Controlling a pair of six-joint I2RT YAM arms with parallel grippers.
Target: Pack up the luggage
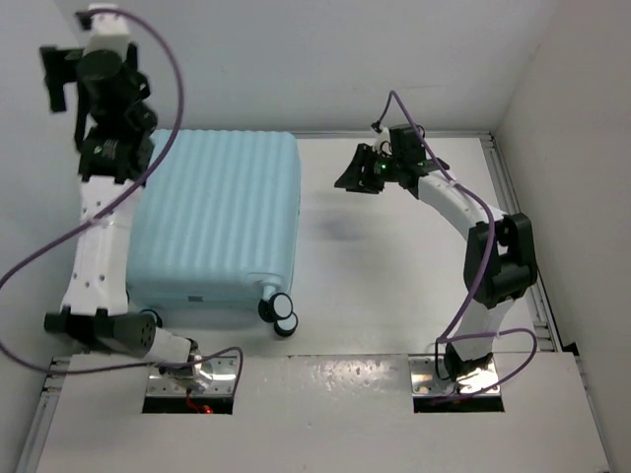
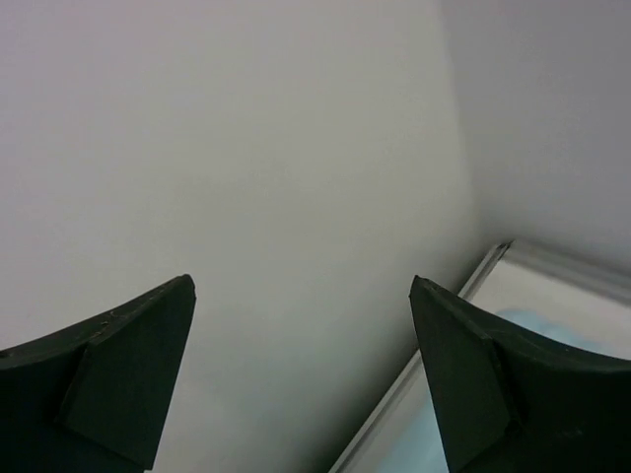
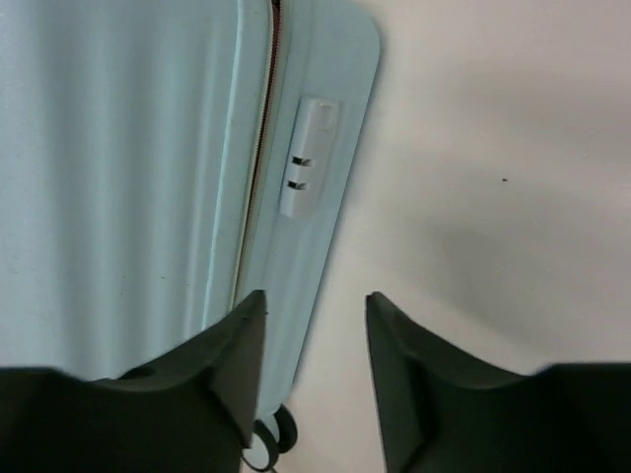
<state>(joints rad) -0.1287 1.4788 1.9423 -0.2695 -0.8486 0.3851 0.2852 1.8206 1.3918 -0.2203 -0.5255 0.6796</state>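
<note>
The luggage (image 1: 217, 222) is a pale aqua-blue ribbed hard-shell suitcase lying closed and flat on the left half of the table, wheels (image 1: 281, 313) toward the near edge. In the right wrist view its side (image 3: 148, 177) shows the zip seam and a white lock (image 3: 308, 156). My right gripper (image 1: 357, 175) is open and empty, hovering just right of the suitcase's far right corner; it also shows in the right wrist view (image 3: 314, 301). My left gripper (image 1: 57, 79) is raised high at the far left, open and empty, facing the wall (image 2: 302, 284).
White walls enclose the table on the left, back and right. A metal rail (image 1: 518, 197) runs along the table's right edge. The bare white tabletop (image 1: 394, 276) lies between the suitcase and the right arm.
</note>
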